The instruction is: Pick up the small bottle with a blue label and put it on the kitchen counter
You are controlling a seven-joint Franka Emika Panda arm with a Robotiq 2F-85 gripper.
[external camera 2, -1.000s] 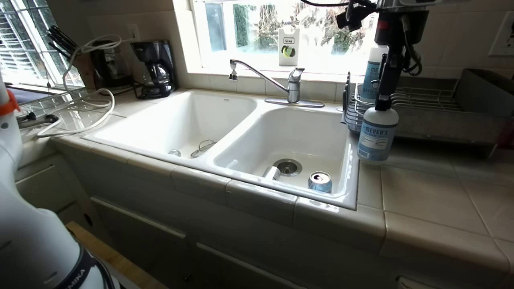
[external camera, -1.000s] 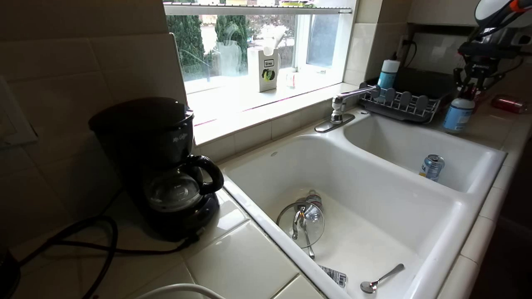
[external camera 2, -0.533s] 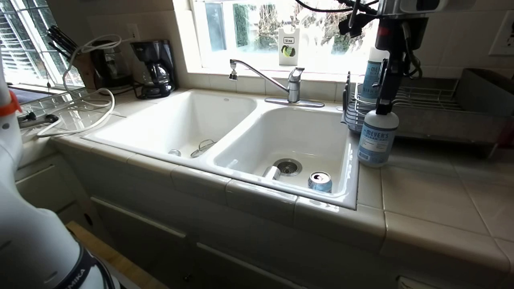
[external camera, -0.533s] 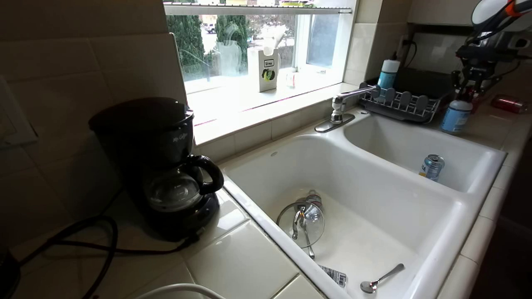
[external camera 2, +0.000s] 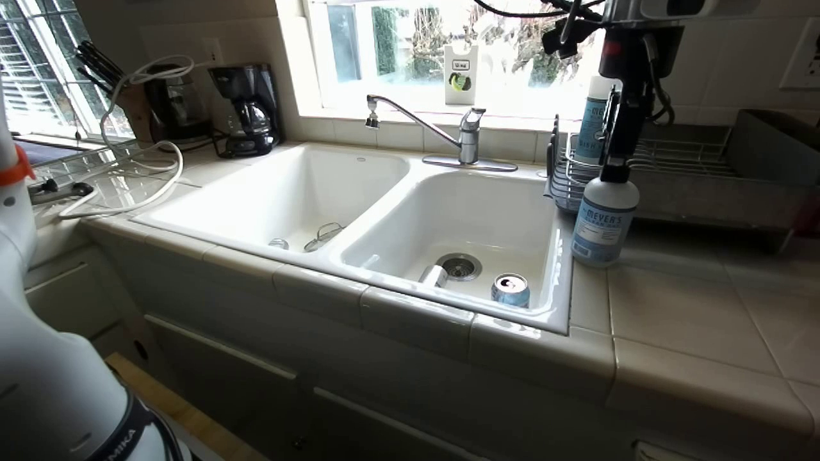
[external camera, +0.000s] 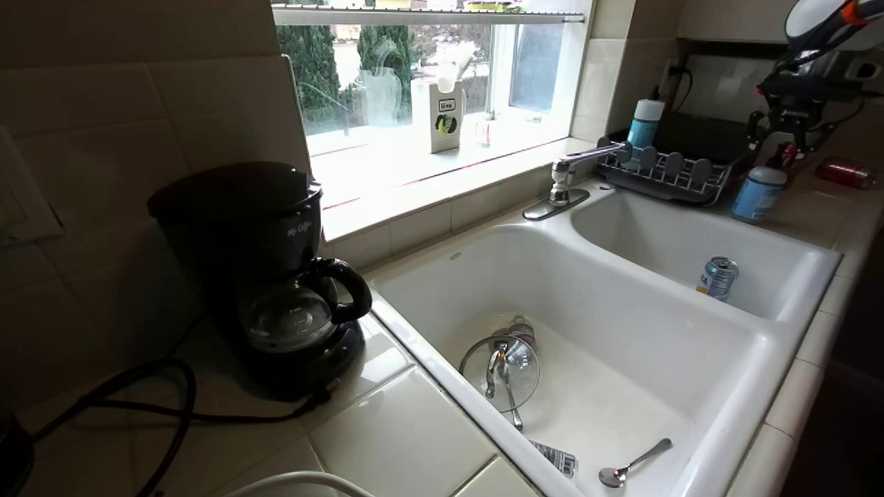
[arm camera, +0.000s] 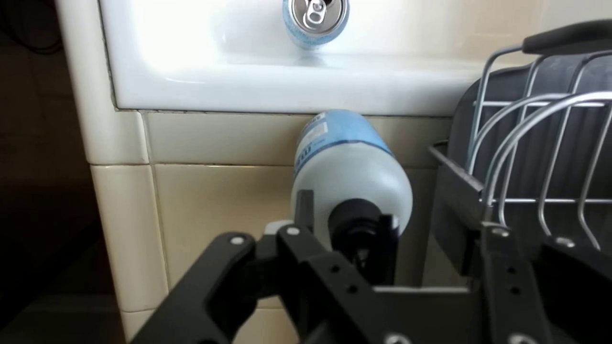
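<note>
The small bottle with a blue label stands roughly upright on the kitchen counter, just beside the sink rim. The bottle shows in both exterior views (external camera: 758, 195) (external camera 2: 603, 225) and in the wrist view (arm camera: 351, 174), where its black pump top points towards me. The pale tiled counter shows in an exterior view (external camera 2: 685, 307) and the wrist view (arm camera: 205, 200). My gripper (external camera: 780, 145) is directly over the bottle. In the wrist view the gripper's fingers (arm camera: 389, 234) are spread apart, one on each side of the pump top, with a gap on the right. In an exterior view the gripper (external camera 2: 614, 168) shows edge-on.
A dish rack (external camera 2: 711, 192) stands close beside the bottle, also in the wrist view (arm camera: 459, 205). A similar bottle with a white cap (external camera: 644, 128) is at the rack. A bluish can (external camera 2: 510, 292) stands in the near basin. A red can (external camera: 846, 172) lies on the counter behind.
One second ago the fingers were closed round the bottle's top and the bottle hung slightly above the counter. It has come down onto the tiles, and the fingers have opened.
</note>
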